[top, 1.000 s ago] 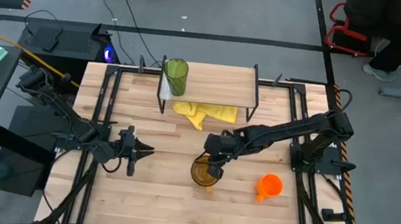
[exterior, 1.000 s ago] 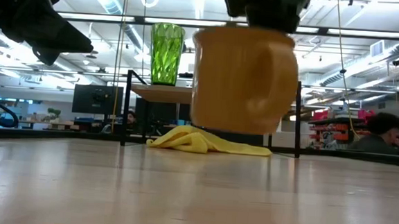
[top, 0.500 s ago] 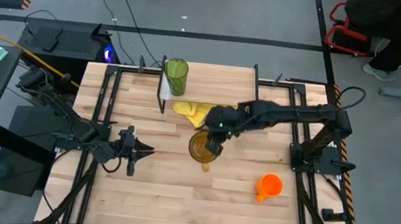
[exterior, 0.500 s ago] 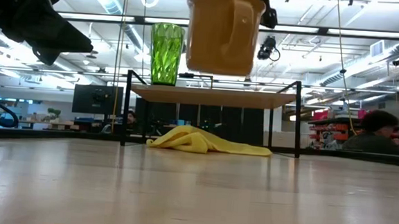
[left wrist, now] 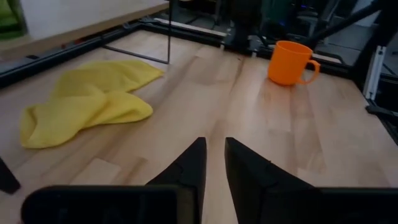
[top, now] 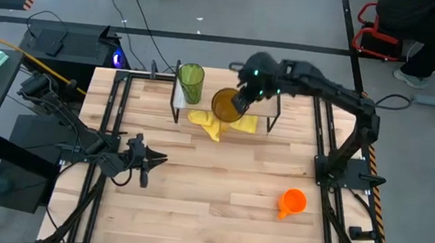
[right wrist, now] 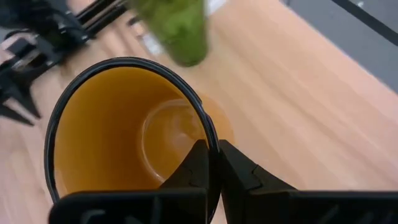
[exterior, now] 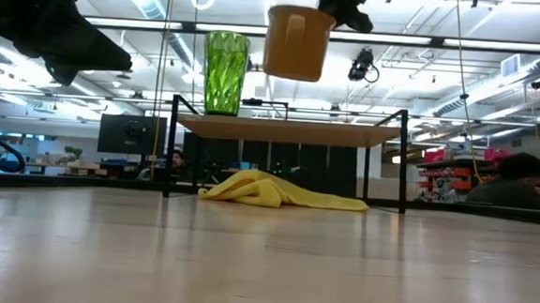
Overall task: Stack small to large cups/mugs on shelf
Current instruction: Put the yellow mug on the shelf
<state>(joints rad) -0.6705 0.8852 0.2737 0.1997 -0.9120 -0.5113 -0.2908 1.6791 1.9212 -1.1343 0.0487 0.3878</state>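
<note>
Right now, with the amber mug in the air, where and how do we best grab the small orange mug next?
Take the orange mug by its rim wall from straight above, one finger inside, one outside, as the right gripper now holds the amber mug. It stands upright, mouth open, alone on the table, nothing crowding it. Pinch the wall away from the handle, which juts sideways.
</note>
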